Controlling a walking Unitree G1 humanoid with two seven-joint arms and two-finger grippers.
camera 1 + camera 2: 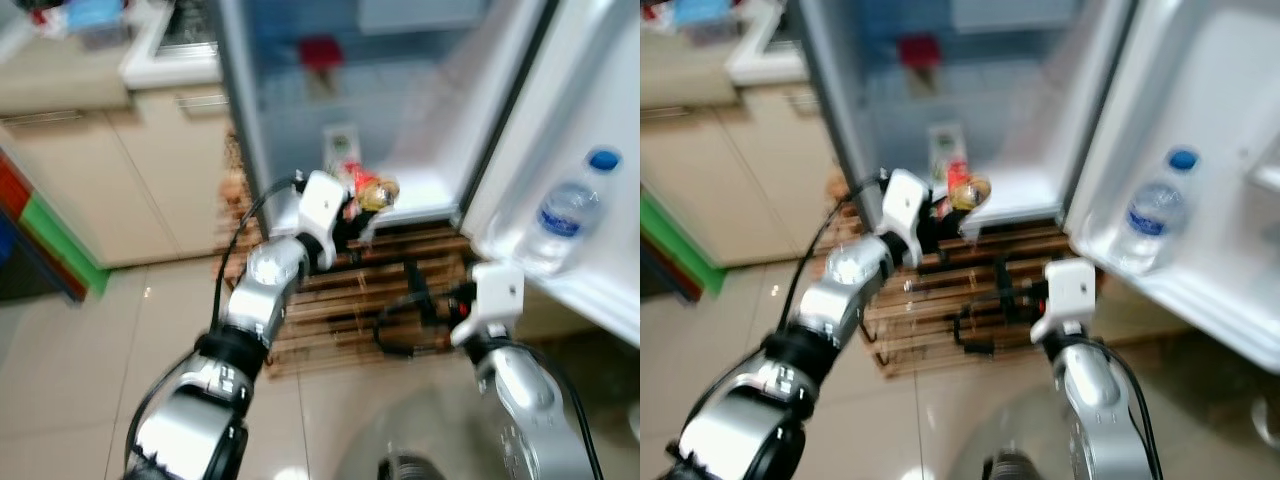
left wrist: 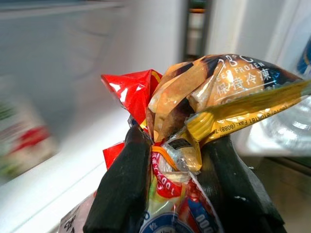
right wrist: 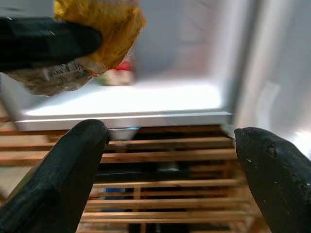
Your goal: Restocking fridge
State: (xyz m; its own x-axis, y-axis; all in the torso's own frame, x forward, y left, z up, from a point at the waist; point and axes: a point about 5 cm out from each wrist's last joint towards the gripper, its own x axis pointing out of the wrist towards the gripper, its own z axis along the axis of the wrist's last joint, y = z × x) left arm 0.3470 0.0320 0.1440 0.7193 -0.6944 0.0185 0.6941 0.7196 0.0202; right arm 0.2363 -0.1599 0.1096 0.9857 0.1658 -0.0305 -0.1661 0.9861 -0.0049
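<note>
The left gripper (image 1: 362, 215) is clamped on a bunched frozen-food packet (image 1: 372, 190), red and yellow crinkly film, held at the lip of the open fridge (image 1: 420, 190) near the head view's 12 o'clock. It looks light, soft and slippery, so the pinch low on the gathered neck seems the safest hold. The right gripper (image 1: 405, 310) hangs with fingers apart at 5 o'clock over a slatted wooden pallet (image 1: 330, 300); a clear plastic water bottle (image 1: 570, 215) stands in the door shelf at 3 o'clock.

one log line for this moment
left hand: shut on packet, at fridge floor | right hand: open, low | bottle: in door
</note>
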